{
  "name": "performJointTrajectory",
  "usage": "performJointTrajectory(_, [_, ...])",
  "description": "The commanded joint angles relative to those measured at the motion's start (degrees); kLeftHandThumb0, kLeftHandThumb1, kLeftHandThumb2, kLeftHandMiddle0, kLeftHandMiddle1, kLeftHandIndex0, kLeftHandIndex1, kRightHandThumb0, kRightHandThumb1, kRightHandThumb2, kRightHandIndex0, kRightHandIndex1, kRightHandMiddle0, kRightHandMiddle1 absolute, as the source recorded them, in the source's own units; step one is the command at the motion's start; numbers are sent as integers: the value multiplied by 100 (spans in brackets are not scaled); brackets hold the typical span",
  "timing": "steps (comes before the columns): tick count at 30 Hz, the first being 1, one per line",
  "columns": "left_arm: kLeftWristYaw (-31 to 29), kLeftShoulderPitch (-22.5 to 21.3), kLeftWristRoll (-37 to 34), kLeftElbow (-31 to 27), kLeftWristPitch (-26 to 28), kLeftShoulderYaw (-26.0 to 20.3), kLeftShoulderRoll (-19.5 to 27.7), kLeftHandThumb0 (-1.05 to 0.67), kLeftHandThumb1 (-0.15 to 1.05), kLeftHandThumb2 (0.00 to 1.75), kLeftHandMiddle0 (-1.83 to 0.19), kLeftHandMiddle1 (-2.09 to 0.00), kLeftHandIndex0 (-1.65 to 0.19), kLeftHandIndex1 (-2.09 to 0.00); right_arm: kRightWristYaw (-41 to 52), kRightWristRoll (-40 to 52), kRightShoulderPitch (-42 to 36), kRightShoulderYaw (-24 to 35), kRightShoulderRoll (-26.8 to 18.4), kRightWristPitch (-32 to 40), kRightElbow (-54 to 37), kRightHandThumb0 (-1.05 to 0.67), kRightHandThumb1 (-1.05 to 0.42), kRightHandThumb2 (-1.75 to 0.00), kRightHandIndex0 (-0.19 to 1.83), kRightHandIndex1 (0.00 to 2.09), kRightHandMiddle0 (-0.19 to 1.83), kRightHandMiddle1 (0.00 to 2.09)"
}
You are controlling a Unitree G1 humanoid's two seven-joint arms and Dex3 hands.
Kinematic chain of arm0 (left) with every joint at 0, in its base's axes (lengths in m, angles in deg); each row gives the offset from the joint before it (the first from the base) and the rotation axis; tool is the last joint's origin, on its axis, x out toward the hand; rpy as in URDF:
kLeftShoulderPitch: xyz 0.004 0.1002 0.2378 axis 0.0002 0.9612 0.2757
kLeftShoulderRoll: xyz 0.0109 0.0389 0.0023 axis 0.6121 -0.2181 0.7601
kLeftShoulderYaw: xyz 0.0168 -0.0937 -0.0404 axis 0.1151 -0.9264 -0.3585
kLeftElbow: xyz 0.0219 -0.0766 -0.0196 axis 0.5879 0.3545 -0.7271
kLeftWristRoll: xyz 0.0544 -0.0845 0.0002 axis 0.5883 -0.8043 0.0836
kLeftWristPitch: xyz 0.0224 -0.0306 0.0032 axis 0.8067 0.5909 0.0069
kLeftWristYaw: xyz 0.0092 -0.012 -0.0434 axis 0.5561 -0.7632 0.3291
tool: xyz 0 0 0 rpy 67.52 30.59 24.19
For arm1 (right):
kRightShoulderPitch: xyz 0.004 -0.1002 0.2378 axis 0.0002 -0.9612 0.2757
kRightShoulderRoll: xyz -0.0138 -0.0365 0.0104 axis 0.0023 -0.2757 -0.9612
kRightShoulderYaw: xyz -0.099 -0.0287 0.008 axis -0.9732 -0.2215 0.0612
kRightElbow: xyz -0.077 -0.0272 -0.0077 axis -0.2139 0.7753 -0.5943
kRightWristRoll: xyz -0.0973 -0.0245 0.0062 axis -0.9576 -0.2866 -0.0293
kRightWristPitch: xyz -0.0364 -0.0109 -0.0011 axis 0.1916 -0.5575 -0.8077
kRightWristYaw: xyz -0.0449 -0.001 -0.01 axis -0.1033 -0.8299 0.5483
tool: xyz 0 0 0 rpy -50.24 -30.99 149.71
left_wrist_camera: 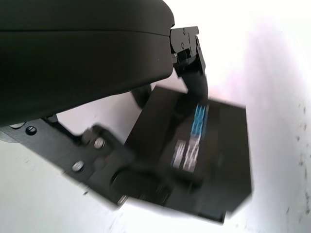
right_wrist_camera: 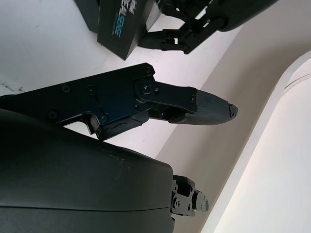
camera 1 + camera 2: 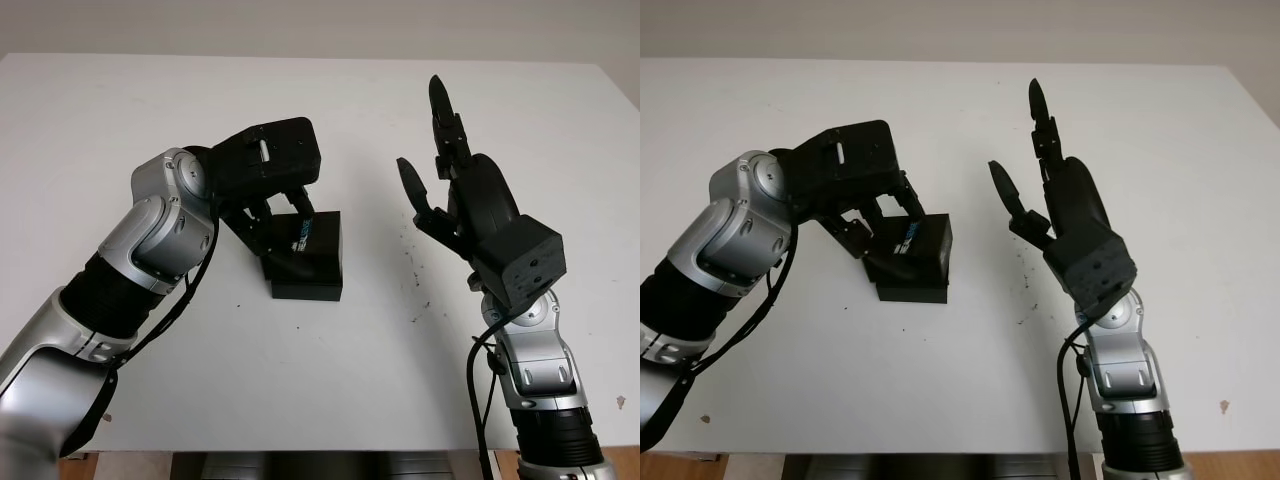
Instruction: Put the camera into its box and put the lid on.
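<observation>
Pressing down on the black box, which sits not yet fully closed on the white table left of centre, the left hand has its fingers touching the lid, seemingly seating it rather than gripping it. The right hand hovers released, well apart to the right. Judging by this, the closing step is nearly done; next, the lid needs checking for flush fit.

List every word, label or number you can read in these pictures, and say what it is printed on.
Black box, top: blue and white label under the left hand, too blurred to read.
Box side, right wrist view: blue and white lettering, cut off and unreadable.
Right hand, open above the table: no readable text.
</observation>
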Motion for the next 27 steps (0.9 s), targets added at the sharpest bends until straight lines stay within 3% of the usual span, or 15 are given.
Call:
performJointTrajectory(1, [-141,-131,-105,-267,48,100,-58,-57,105,38,19,-87,19,-71,-9,20,-34,3,19,16,-138,-73,-105,-55,-14,6,-13,6])
performJointTrajectory(5, [-176,-78,-213,-492,85,114,15,-59,105,35,19,-114,19,-87,-23,-13,-23,-7,28,13,-120,-73,-105,-55,-14,6,-14,6])
performJointTrajectory(6, [-205,-82,-248,-549,142,122,35,-59,105,35,19,-112,19,-82,-27,-30,-21,-13,24,-1,-114,-73,-105,-55,-14,6,-13,6])
performJointTrajectory(8, [-230,-76,-320,-633,196,125,75,-59,105,35,19,-91,19,-52,-33,-50,-18,-23,28,-30,-101,-72,-105,-56,-13,6,-13,6])
performJointTrajectory(9, [-221,-64,-356,-673,208,122,90,-58,105,37,19,-61,19,-26,-39,-71,-21,-30,31,-3,-113,-72,-105,-56,-13,6,-13,6])
performJointTrajectory(12, [-183,-33,-460,-725,191,116,141,-58,105,38,19,-37,19,-3,-46,-101,-33,-39,33,25,-126,-73,-105,-56,-12,7,-13,6])
performJointTrajectory(14, [-192,-39,-534,-760,285,123,167,-58,105,38,19,-40,17,-1,-44,-109,-42,-39,30,25,-135,-73,-105,-56,-12,6,-13,6])
performJointTrajectory(16, [-288,-105,-652,-871,556,137,231,-56,105,38,19,-15,19,0,-41,-104,-43,-32,30,24,-137,-72,-105,-56,-13,6,-13,5])
performJointTrajectory(19, [-408,-197,-852,-1081,926,144,355,-54,105,36,19,-2,19,0,-49,-120,-36,-31,22,1,-113,-72,-105,-56,-13,6,-13,6])
performJointTrajectory(23, [-503,-257,-1139,-1345,1051,135,589,-54,105,35,15,-3,19,0,-81,-172,-24,-36,16,6,-75,-72,-105,-55,-13,6,-13,6])
performJointTrajectory(27, [-655,-330,-1312,-1645,807,191,942,-55,105,38,1,-12,3,-9,-118,-288,-12,-56,-10,-74,-12,-72,-105,-55,-11,7,-11,6])
